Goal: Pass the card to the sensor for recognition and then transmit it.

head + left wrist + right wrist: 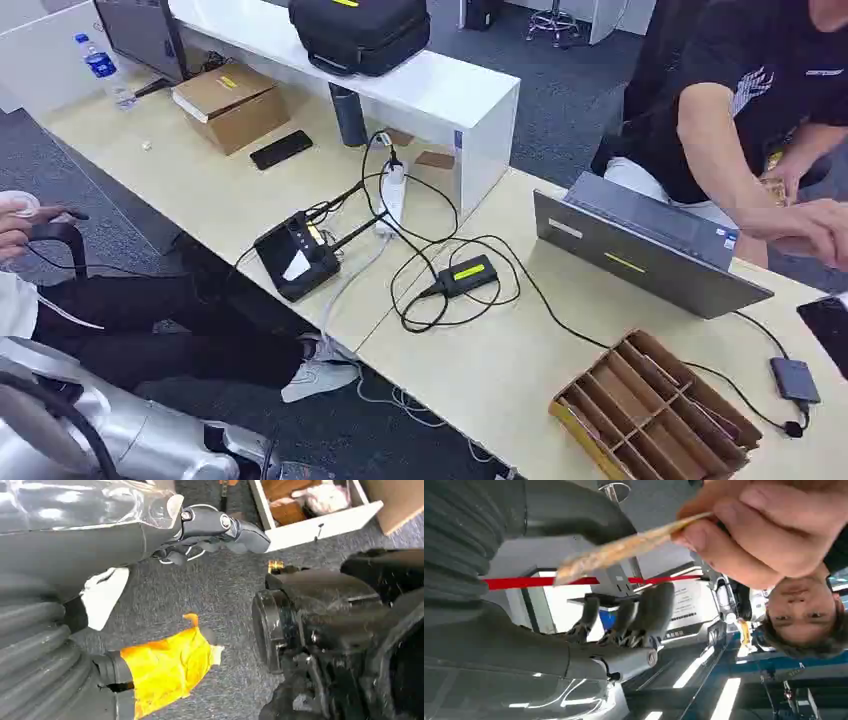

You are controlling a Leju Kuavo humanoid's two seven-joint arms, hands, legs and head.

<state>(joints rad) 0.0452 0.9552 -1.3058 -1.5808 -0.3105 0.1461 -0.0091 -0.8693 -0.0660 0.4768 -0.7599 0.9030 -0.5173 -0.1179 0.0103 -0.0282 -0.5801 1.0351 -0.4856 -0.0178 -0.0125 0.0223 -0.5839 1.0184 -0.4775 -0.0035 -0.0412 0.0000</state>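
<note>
From the right wrist view I see my right hand (pixel 624 625) with its fingers (pixel 654 610) spread and holding nothing; a person's hand (pixel 769 525) at the upper right of that frame pinches the card (pixel 624 550) just above them, not touching them as far as I can tell. In the left wrist view my left hand (pixel 210 530) sits at the upper middle of the frame over grey carpet (pixel 220 590), fingers curled in on nothing. In the head view the sensor (pixel 298 255) sits on the worktop (pixel 480 370) left of centre, with cables running to a small black box (pixel 465 274). A laptop (pixel 640 250) stands at the right, and a cardboard divider tray (pixel 650 410) lies at the lower right. A seated person (pixel 740 110) fills the upper right corner.
</note>
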